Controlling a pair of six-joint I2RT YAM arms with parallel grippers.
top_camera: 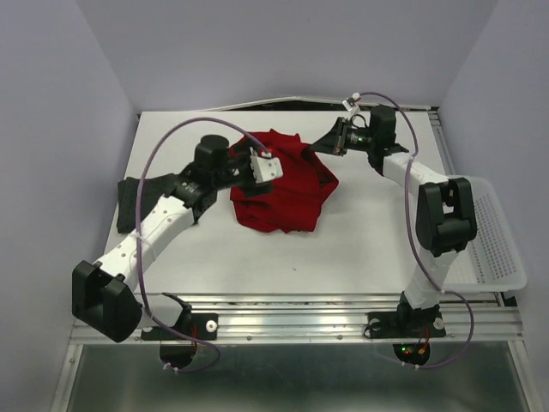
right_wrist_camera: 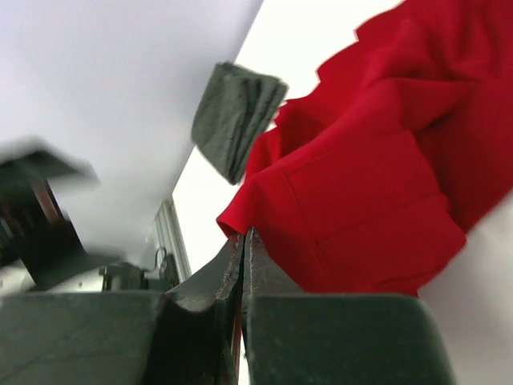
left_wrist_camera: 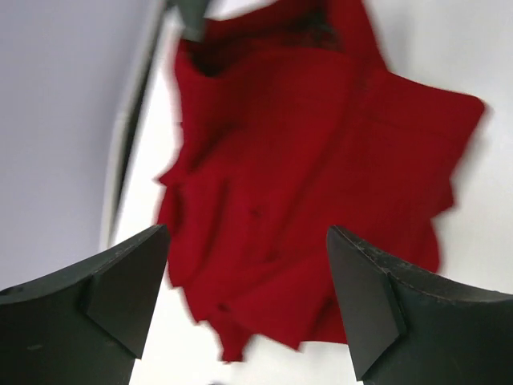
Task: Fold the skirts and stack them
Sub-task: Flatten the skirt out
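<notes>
Bases of both arms sit on the metal rail (top_camera: 300,313) at the near edge of the table (top_camera: 352,249).

Far left: grey skirt (top_camera: 130,199) lies folded at the table's left edge, partly under the left arm (top_camera: 163,225).

Left gripper (top_camera: 268,167) hangs over the left part of the red skirt (top_camera: 283,196). Its wrist view shows the fingers (left_wrist_camera: 120,281) spread wide with nothing between them, the gripper (left_wrist_camera: 247,237) pointing down at the red skirt (left_wrist_camera: 304,160), not touching it.

The red skirt is at table centre, slightly toward the far side, a crumpled heap with pleats folded over each other. It is well apart from the grey one.

Right gripper (top_camera: 319,149) is at the heap's far right corner. In the wrist view the jaws of the gripper (right_wrist_camera: 244,241) are pressed together on a hem corner of the red skirt (right_wrist_camera: 377,184).

A dark grey shape (right_wrist_camera: 236,120) sits beyond the red cloth in that view. Probably the grey skirt, too blurred to be sure.

Right arm (top_camera: 442,215) reaches in from the right.

Far right: white mesh basket (top_camera: 496,249) sits at the table's right edge.
</notes>
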